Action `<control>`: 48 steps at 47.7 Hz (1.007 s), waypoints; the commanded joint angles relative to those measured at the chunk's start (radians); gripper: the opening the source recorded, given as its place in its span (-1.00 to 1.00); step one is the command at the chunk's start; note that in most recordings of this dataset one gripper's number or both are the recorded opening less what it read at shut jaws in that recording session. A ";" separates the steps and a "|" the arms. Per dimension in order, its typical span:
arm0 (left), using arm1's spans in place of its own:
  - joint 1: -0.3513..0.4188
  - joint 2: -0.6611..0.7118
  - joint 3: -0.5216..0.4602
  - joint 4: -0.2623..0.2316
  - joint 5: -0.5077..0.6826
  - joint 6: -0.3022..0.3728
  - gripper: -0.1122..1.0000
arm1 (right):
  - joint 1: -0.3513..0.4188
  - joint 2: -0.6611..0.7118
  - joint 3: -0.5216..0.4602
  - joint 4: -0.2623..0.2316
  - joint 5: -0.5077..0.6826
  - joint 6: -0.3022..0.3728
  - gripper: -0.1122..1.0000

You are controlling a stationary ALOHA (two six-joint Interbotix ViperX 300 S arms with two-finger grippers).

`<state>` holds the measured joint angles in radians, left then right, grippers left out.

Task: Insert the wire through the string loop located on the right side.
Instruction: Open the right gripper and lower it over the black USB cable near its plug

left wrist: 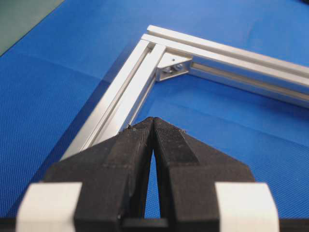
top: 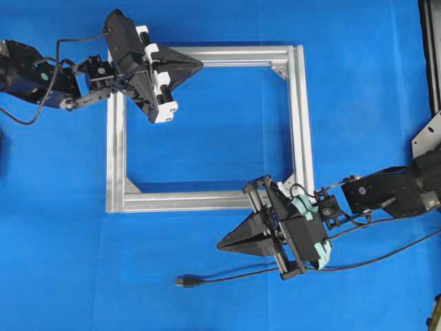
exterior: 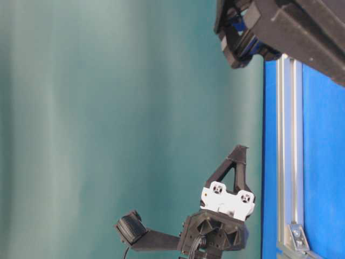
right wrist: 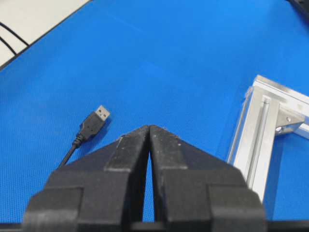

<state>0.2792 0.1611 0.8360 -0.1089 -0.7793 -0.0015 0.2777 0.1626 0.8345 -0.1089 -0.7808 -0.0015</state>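
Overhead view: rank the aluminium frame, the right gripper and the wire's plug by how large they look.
1. aluminium frame, by far the largest.
2. right gripper, shut; it sits nearer the camera, which may enlarge it.
3. wire's plug, tiny.

A silver aluminium frame (top: 301, 117) with corner brackets (left wrist: 173, 67) lies flat on the blue mat (top: 220, 283).

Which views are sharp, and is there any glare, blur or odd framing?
Overhead: even light and sharp, with the wire crisp on the blue mat. Table-level: turned sideways, with a dark arm blurred up close. Left wrist: soft glare on the aluminium frame, fingers slightly soft. Right wrist: plug sharp.
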 commanded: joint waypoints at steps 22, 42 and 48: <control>0.002 -0.048 -0.011 0.025 0.040 0.003 -0.80 | 0.083 -0.074 -0.028 0.005 0.063 0.132 -0.90; 0.002 -0.048 -0.009 0.026 0.040 0.003 -0.80 | 0.126 -0.072 -0.049 0.101 0.072 0.137 0.56; 0.002 -0.048 -0.008 0.026 0.040 0.002 -0.80 | 0.126 -0.072 -0.049 0.103 0.072 0.133 0.88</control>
<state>0.2792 0.1427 0.8360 -0.0859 -0.7348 0.0015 0.3988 0.1197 0.8007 -0.0092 -0.7041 0.1350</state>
